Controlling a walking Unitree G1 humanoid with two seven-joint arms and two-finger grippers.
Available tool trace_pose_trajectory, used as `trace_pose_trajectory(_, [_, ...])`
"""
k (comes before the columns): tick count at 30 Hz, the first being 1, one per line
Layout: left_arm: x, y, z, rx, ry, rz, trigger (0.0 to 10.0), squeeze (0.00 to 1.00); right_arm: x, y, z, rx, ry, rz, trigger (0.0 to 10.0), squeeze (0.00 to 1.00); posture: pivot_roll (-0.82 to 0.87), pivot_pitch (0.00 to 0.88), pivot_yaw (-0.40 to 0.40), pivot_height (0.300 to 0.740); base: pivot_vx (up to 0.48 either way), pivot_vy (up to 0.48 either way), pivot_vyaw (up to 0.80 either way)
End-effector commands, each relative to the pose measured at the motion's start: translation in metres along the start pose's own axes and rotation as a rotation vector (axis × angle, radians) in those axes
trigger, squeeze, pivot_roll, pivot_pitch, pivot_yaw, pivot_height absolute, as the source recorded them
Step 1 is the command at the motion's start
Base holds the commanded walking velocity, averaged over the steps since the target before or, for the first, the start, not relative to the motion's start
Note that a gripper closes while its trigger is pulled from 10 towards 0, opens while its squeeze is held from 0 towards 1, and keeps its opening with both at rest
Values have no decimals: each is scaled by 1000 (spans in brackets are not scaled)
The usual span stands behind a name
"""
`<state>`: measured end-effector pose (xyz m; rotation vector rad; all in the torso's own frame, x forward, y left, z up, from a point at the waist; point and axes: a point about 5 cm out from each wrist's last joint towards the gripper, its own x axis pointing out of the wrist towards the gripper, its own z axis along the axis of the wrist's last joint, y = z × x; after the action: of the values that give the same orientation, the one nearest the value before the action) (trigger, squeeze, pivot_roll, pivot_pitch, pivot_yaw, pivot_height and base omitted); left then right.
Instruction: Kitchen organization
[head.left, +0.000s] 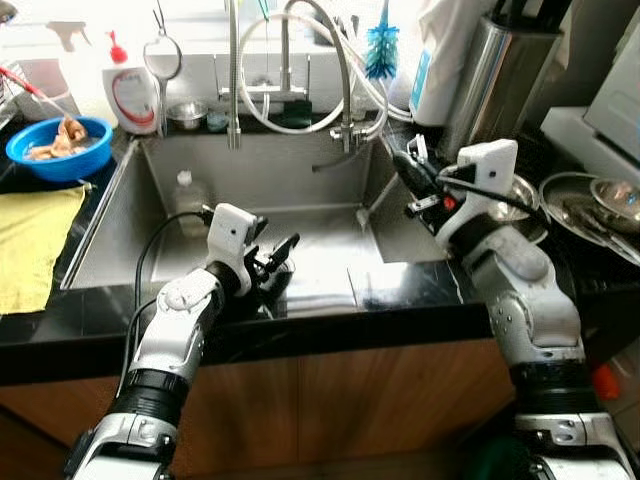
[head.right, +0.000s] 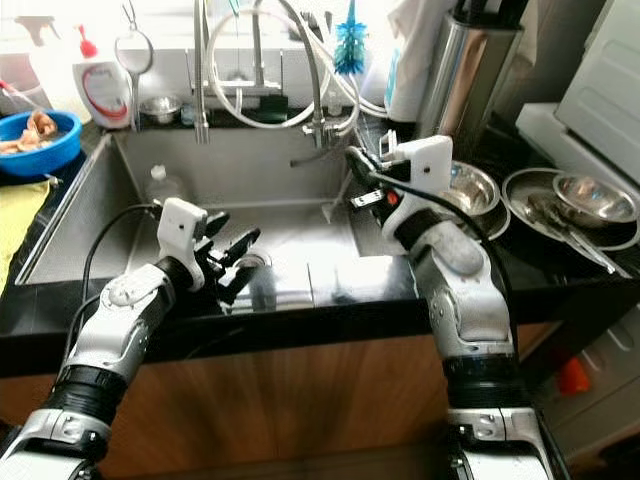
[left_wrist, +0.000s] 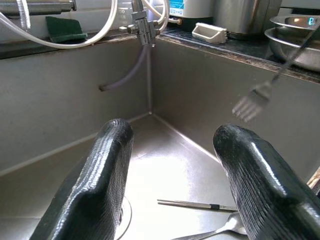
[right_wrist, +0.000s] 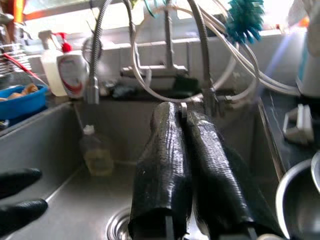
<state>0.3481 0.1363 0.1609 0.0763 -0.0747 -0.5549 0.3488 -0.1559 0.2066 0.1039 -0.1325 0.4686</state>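
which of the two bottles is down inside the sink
The small clear bottle with pale liquid, standing in the sink's back left corner. The white dish soap bottle with the red cap stands up on the ledge behind.

The left arm reaches forward and low, its left gripper (head.left: 275, 262) with fingers spread wide apart. The right arm is raised higher on the right, its right gripper (right_wrist: 186, 165) fingers pressed together, pointing left.

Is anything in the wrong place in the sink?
Yes. A plastic bottle stands inside the sink by its left wall, and a spoon and a thin stick-like utensil lie loose on the sink floor below the open left gripper. They look dropped rather than put away.
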Motion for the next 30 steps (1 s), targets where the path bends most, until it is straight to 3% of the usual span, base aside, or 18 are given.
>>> trace_pose_trajectory(1, [-1, -1, 3, 10, -14, -2, 10000, 0, -1, -2, 1, 24, -20, -7, 10000, 0, 47, 0, -63, 740, 0, 0, 0])
trace_pose_trajectory(9, [0, -2, 3, 12, -11, -11, 10000, 0, -1, -10, -12, 97, -16, -67, 10000, 0, 55, 0, -60, 740, 0, 0, 0])
trace_pose_trajectory(24, [0, -6, 3, 9, -11, -28, 10000, 0, 5, -24, -20, 120, -18, -166, 10000, 0, 57, 0, -56, 740, 0, 0, 0])
trace_pose_trajectory(26, [0, -7, 3, 8, -12, -32, 10000, 0, 16, -27, -23, 109, 44, -150, 10000, 0, 66, 0, -63, 740, 0, 0, 0])
trace_pose_trajectory(30, [0, -7, 4, 9, -13, -30, 10000, 0, 19, -27, -28, 106, 76, -137, 10000, 0, 70, 0, -68, 740, 0, 0, 0])
